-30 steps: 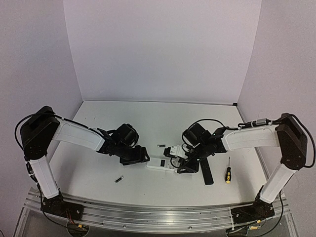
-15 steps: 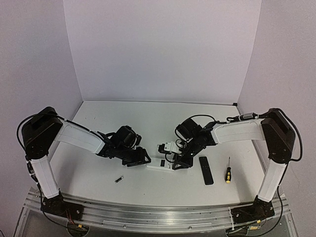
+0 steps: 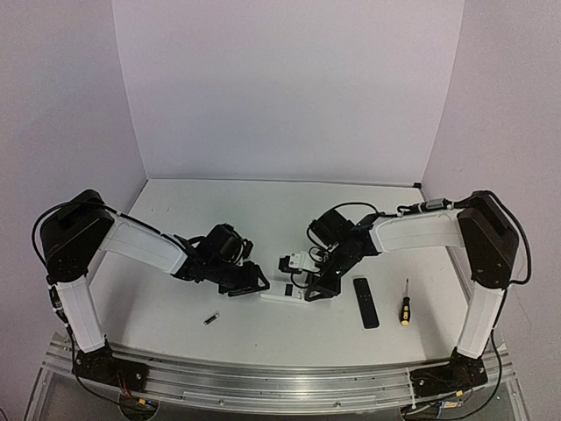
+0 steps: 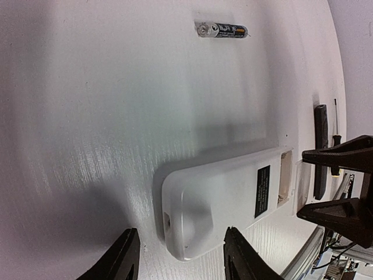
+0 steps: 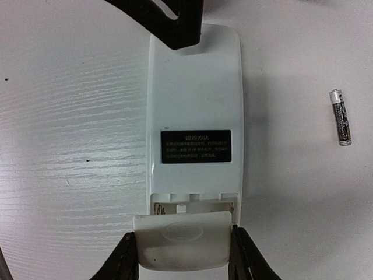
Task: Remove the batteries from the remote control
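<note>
currently the right gripper [image 5: 183, 233] is closed on the white battery cover [image 5: 183, 249], with a finger against each side of it. the cover sits at the open end of the white remote [image 5: 195, 87]. just past the cover the battery compartment [image 5: 192, 203] is uncovered, and i cannot make out what is inside. the remote lies label side up, lengthwise left to right, about midway along the table [image 3: 263, 210] and nearer its front edge than its back.

at the remote's other end the left gripper [image 4: 180, 232] straddles the rounded end with its jaws apart. one finger is at the casing's edge, while a strip of bare table shows between the other finger and the casing, so no clamp shows.

the far battery [image 4: 221, 29] lies on the table on the back-edge side of the remote, apart from it. the near battery [image 3: 210, 319] lies close to the front edge, left of the remote and well apart from both grippers.

right of the right gripper a slim black remote [image 3: 365, 302] lies front to back. a yellow-and-black screwdriver [image 3: 404, 307] lies beside it, closer to the right edge.
</note>
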`<state>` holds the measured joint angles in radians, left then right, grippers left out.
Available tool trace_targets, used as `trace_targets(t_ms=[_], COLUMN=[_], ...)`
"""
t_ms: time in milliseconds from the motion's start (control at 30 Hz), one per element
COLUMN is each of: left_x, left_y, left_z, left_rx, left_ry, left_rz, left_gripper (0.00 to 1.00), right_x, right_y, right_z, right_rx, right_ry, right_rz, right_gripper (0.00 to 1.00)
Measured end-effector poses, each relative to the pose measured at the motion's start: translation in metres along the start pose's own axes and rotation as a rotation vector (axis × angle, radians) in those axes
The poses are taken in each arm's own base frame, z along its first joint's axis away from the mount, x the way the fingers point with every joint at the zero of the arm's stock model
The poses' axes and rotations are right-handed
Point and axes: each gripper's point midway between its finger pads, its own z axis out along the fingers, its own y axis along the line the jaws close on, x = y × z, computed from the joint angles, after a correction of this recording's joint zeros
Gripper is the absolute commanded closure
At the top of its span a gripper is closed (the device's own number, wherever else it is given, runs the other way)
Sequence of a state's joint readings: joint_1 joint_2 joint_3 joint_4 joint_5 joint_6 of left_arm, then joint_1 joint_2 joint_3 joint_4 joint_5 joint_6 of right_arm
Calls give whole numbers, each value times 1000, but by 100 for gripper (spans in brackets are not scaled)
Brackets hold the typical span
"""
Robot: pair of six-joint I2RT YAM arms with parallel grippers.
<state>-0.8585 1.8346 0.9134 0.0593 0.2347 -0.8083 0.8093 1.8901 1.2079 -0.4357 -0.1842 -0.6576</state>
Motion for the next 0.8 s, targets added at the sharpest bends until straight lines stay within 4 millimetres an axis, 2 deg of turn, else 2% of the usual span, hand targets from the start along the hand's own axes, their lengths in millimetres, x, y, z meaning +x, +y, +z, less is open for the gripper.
trace_targets(t_ms=[467,800], left_x=[1,0], left_y=[0,-1], left_z=[0,2], left_rx=[3,11], left_ry=[0,0], left_rz=[8,10], left_gripper=[51,51], right_x=[7,4], right_y=[-2,-8], right_z=[10,9], right_rx=[0,19], right_ry=[35,35], right_rz=[6,4], right_gripper=[77,76])
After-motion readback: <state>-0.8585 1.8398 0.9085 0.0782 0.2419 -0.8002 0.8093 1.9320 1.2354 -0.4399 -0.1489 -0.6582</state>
